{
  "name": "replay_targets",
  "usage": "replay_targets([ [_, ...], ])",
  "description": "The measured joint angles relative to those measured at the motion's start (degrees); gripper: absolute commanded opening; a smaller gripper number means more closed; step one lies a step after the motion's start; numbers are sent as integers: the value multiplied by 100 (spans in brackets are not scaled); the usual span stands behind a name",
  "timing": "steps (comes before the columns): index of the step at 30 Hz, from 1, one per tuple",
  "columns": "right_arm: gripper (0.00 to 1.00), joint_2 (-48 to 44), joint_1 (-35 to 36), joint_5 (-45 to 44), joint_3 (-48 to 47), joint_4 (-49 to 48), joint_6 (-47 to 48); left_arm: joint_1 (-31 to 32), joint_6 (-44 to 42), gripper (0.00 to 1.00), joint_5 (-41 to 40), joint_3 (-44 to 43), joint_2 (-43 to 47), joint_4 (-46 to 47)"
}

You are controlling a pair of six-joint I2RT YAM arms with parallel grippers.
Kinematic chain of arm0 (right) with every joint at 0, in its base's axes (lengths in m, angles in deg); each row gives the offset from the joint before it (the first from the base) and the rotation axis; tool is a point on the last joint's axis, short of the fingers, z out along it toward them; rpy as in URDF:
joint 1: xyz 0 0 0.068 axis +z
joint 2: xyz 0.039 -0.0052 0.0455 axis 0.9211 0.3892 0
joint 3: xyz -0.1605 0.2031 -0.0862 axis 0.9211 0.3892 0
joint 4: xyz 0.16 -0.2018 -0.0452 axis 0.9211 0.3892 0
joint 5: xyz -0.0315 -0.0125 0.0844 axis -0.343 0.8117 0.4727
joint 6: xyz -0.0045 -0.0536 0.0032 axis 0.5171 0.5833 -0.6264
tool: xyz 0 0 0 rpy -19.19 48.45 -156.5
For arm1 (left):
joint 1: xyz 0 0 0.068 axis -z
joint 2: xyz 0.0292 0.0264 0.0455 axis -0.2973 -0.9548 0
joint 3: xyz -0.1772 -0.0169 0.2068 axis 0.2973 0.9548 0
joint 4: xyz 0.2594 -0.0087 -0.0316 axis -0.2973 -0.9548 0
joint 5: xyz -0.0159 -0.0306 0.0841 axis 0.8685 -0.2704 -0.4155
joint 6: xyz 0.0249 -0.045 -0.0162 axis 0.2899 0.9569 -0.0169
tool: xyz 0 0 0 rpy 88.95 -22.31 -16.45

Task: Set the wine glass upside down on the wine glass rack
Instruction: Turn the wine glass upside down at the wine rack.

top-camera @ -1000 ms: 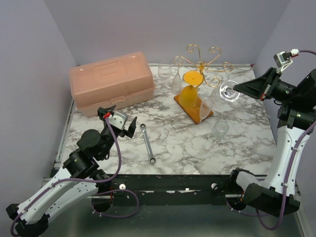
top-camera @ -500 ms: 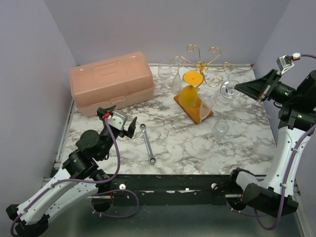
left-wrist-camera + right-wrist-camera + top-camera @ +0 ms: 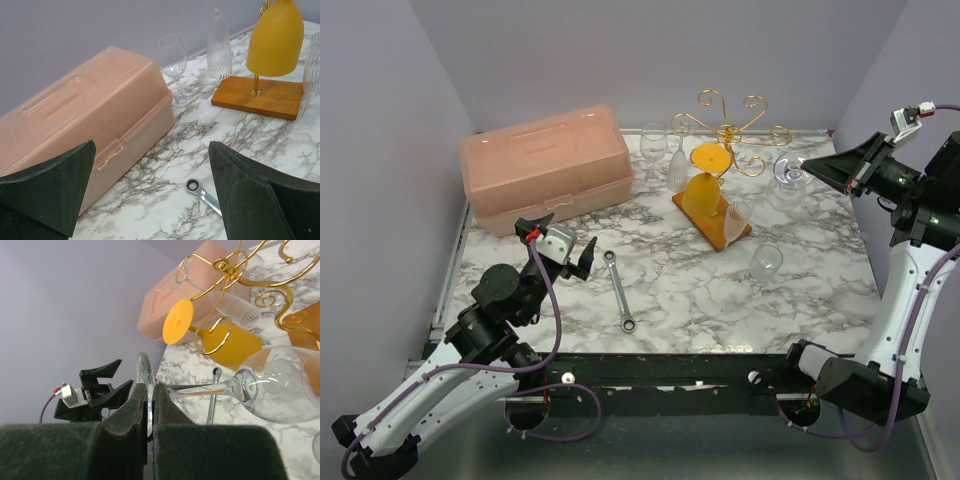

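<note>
My right gripper (image 3: 808, 168) is shut on the round foot of a clear wine glass (image 3: 787, 176). It holds the glass in the air at the back right, foot up and bowl hanging below. The wrist view shows the pads (image 3: 136, 399) pinching the foot's edge, with the wine glass's (image 3: 278, 385) stem and bowl stretching right. The wine glass rack (image 3: 729, 131), gold wire on an orange-brown base, stands just left of the glass. An orange glass (image 3: 704, 188) hangs on it upside down. The rack's scrolls (image 3: 229, 271) sit above the held glass. My left gripper (image 3: 563, 238) hovers open at the near left.
A pink toolbox (image 3: 545, 165) fills the back left. A wrench (image 3: 619, 290) lies right of my left gripper (image 3: 151, 145). One clear glass hangs upside down on the rack's left side, another stands behind it, a ribbed one (image 3: 735, 222) by the base, and another glass (image 3: 766, 262) nearer on the right.
My right gripper has drawn back to the right and toward the far edge, carrying the wine glass with it. The left arm has not moved.
</note>
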Motion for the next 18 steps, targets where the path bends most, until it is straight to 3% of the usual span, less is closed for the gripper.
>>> replay_targets([
  [18,0,680,-2,-638,103,-372,114,-26,-2,99,0,9,7,0],
])
